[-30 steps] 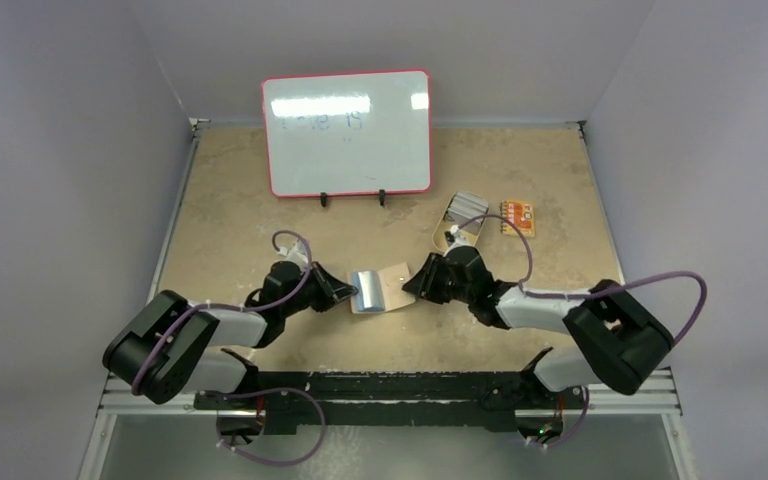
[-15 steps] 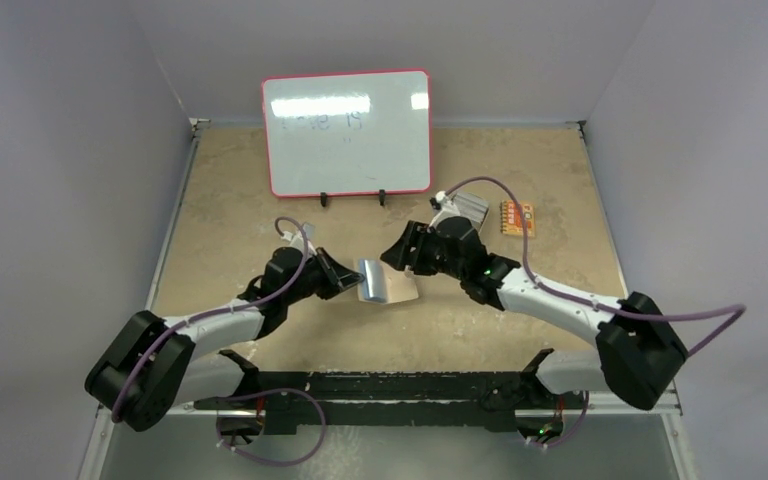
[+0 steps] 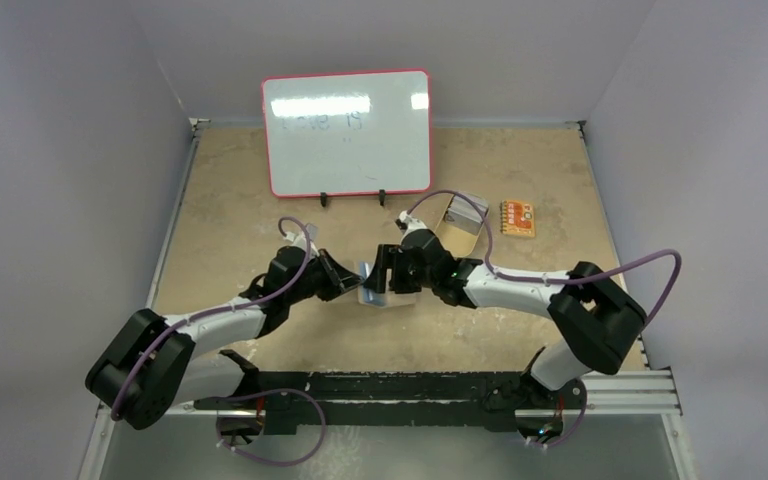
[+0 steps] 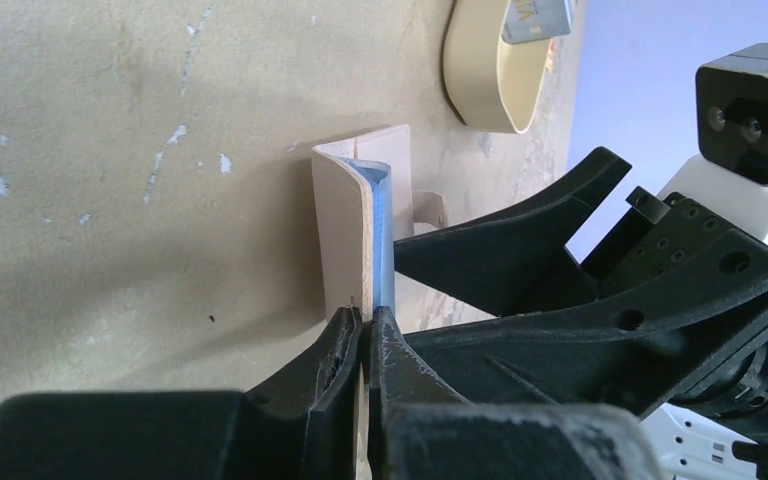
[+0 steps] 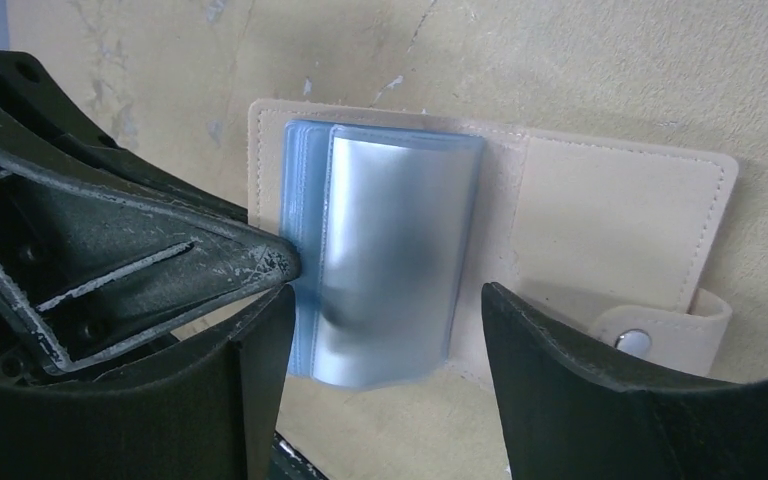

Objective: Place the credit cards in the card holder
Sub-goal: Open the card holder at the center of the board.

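Two grippers are seen at the card holder [image 3: 401, 298], which lies open near the middle of the worktop [image 3: 230, 200]. Its left cover is pinched at the edge by the left gripper [image 4: 362, 326], whose fingers are pressed together on it, and that cover is lifted off the surface. The right gripper [image 5: 385, 296] is held over the clear sleeves [image 5: 390, 250] with jaws spread wide. The credit cards [image 3: 468, 209] are seen in a tan oval dish [image 3: 449, 233], right of centre and nearer the far edge.

Matt tan leather-like card holder [image 5: 610, 210] with glossy clear plastic sleeves [image 5: 390, 260].
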